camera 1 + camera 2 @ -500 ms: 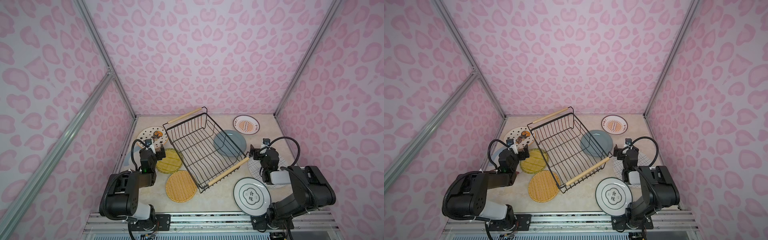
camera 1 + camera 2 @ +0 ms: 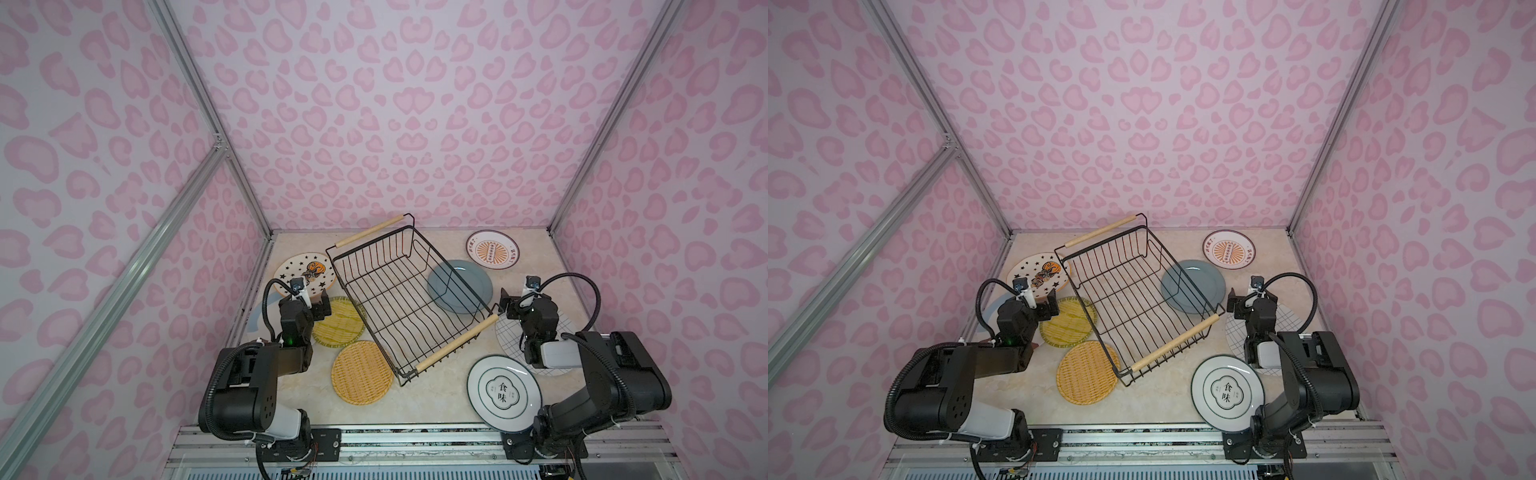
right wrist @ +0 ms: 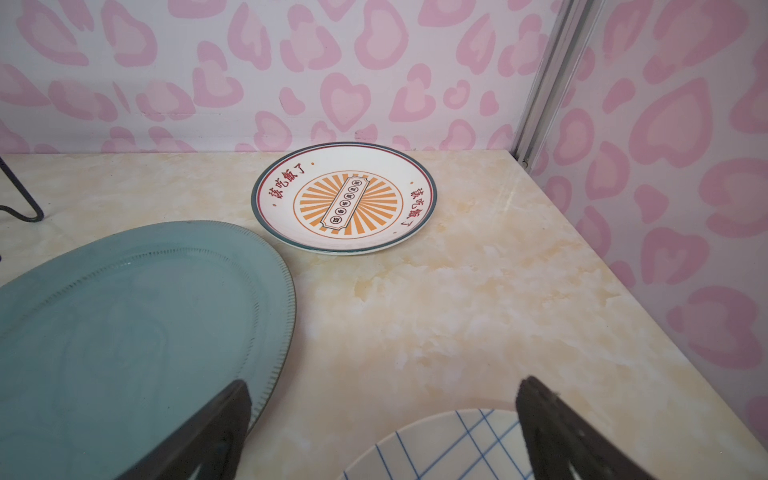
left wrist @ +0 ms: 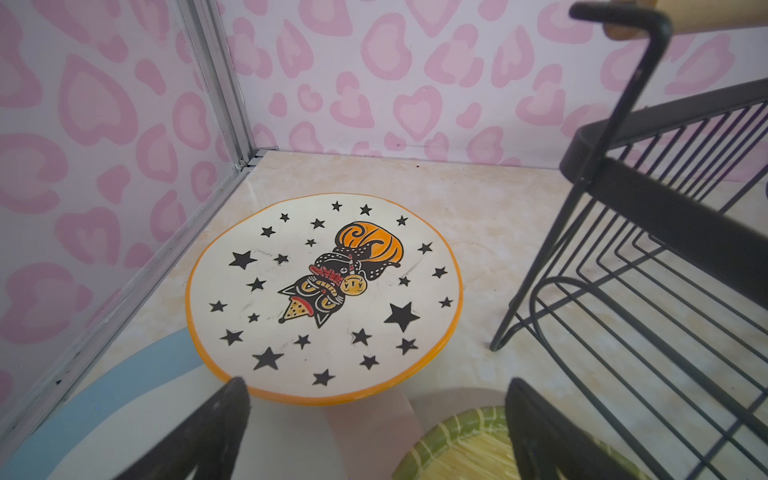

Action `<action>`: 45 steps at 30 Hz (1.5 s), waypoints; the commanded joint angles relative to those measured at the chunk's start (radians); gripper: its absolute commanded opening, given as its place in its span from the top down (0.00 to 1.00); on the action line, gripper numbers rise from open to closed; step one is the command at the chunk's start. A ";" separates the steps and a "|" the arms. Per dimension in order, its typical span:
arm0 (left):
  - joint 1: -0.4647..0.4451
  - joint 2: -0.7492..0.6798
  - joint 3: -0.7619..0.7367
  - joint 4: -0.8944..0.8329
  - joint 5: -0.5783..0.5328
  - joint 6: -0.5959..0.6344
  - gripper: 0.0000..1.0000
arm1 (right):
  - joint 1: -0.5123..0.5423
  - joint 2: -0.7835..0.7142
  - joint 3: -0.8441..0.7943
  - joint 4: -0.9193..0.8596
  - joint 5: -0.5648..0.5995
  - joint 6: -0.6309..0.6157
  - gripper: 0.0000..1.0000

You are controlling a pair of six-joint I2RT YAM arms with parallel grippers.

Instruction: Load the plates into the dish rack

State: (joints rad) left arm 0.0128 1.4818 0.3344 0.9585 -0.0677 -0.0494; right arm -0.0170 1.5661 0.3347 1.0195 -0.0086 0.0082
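Plates lie flat on the worktop (image 2: 415,403) all round the dish rack (image 2: 457,343), which stands empty and skewed, so this looks like the first pick. Both arms' jaws stand wide open with nothing in them.

The left arm (image 2: 295,324) hovers on the rack's left side, its jaws aimed at the star plate (image 4: 324,299) by the rack's far left corner. A pale blue plate (image 4: 104,407) and a greenish woven plate (image 4: 461,449) lie just beneath the jaws. The right arm (image 2: 538,318) hovers on the rack's right side over the grid plate (image 3: 449,449). The grey-blue plate (image 3: 137,324) lies close against the rack's right wall, and the sunburst plate (image 3: 344,203) lies further out, off the far right corner. The character plate (image 2: 503,392) and a second woven plate (image 2: 361,378) lie off the rack's near end.

The star plate's near rim looks raised off the worktop. A low, tilted approach should let one jaw slide under that rim and the other close on top. Glazed rims probably slip, so the pinch should be deep. The plate should clear the rack's corner post and handle before it is turned on edge. It then stands best between the floor wires at one end, leaving room for the rest.
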 commanded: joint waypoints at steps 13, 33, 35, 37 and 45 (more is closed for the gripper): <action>0.020 -0.019 0.006 0.008 0.018 -0.012 0.03 | -0.014 -0.001 -0.022 0.055 -0.024 0.022 0.00; 0.228 -0.283 0.513 -1.270 0.156 -0.672 0.03 | -0.130 -0.458 0.281 -0.865 -0.319 0.719 0.00; 0.289 -0.243 0.501 -1.221 0.246 -0.699 0.03 | -0.110 -0.515 0.301 -0.926 -0.298 0.711 0.00; 0.316 -0.170 0.519 -1.161 0.314 -0.705 0.02 | -0.090 -0.557 0.327 -0.961 -0.299 0.710 0.00; 0.388 0.162 0.587 -0.935 0.492 -0.796 0.10 | -0.040 -0.702 0.269 -0.783 -0.329 0.805 0.00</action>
State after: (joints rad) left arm 0.3927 1.5929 0.8883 -0.0959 0.3222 -0.8074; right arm -0.0738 0.8909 0.5930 0.1673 -0.3115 0.7864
